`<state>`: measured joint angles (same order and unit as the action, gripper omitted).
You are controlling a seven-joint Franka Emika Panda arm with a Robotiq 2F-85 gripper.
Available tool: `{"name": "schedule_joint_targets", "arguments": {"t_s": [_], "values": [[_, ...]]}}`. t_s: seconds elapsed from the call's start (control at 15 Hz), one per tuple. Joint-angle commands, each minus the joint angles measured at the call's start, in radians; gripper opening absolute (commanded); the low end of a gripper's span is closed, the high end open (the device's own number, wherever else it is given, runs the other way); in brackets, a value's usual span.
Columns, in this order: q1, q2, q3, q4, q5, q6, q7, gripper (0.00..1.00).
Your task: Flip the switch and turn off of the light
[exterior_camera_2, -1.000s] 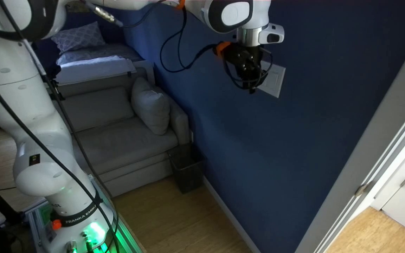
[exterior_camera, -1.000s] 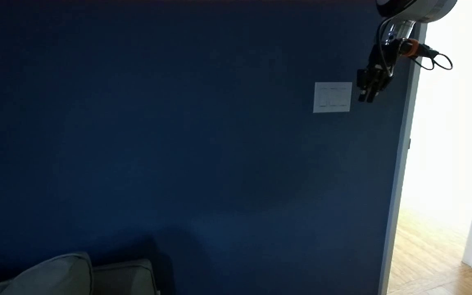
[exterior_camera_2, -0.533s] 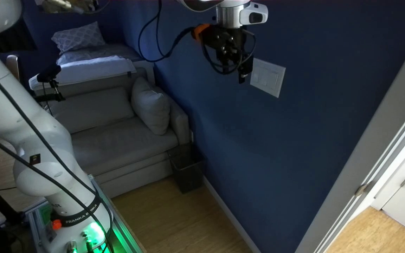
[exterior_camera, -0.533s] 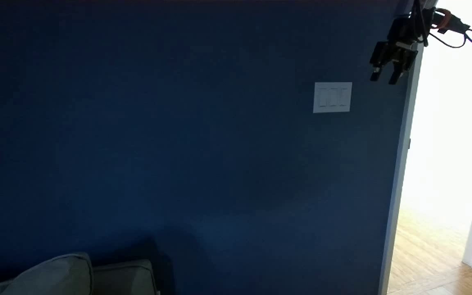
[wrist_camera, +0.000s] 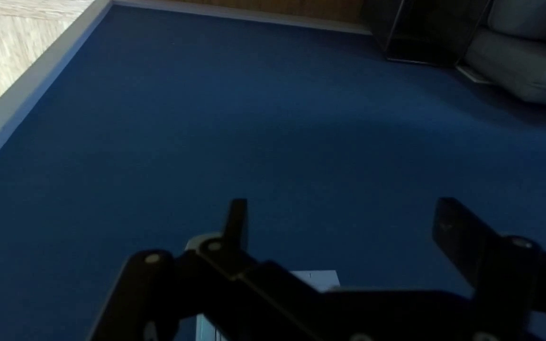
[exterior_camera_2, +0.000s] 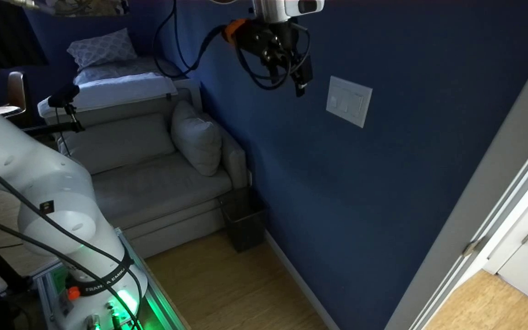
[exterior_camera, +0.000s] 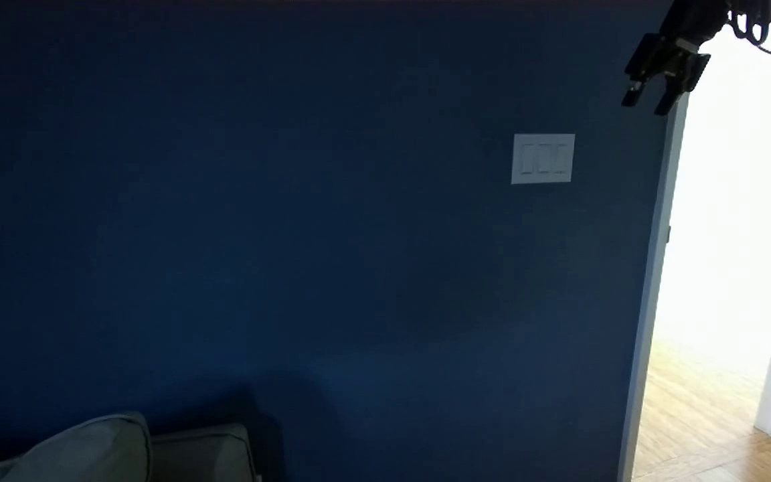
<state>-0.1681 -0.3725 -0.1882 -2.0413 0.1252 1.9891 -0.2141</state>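
The switch (exterior_camera: 543,158) is a pale rectangular plate with 3 rockers on the dark blue wall, plainly seen in both exterior views. My gripper (exterior_camera: 648,100) hangs above it and off to the side, apart from the plate. In another exterior view, the gripper (exterior_camera_2: 288,86) stands to the left of the switch (exterior_camera_2: 349,101), a gap of wall showing between them. The wrist view shows the gripper (wrist_camera: 342,208) open, fingers wide apart with nothing between them. Its black body hides most of the switch (wrist_camera: 319,279) there. The light is out of view.
A doorway frame (exterior_camera: 653,294) bounds the wall beside the switch. A grey sofa (exterior_camera_2: 154,183) and a dark bin (exterior_camera_2: 243,224) stand along the wall below. Loose cables (exterior_camera_2: 190,59) loop from the wrist. A black stand (exterior_camera_2: 64,103) rises behind the arm.
The gripper's fingers have spread from close together to wide apart. It has risen and drawn away from the switch, uncovering the plate in an exterior view. The arm has pulled back.
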Motion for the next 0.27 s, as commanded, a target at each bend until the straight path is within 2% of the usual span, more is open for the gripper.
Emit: {"name": "schedule_joint_targets", "arguments": {"t_s": [0.0, 0.2], "values": [[0.014, 0.002, -0.013, 0.003, -0.005, -0.002, 0.004, 1.0], [0.014, 0.013, -0.013, 0.003, -0.005, -0.002, 0.004, 1.0]]}}
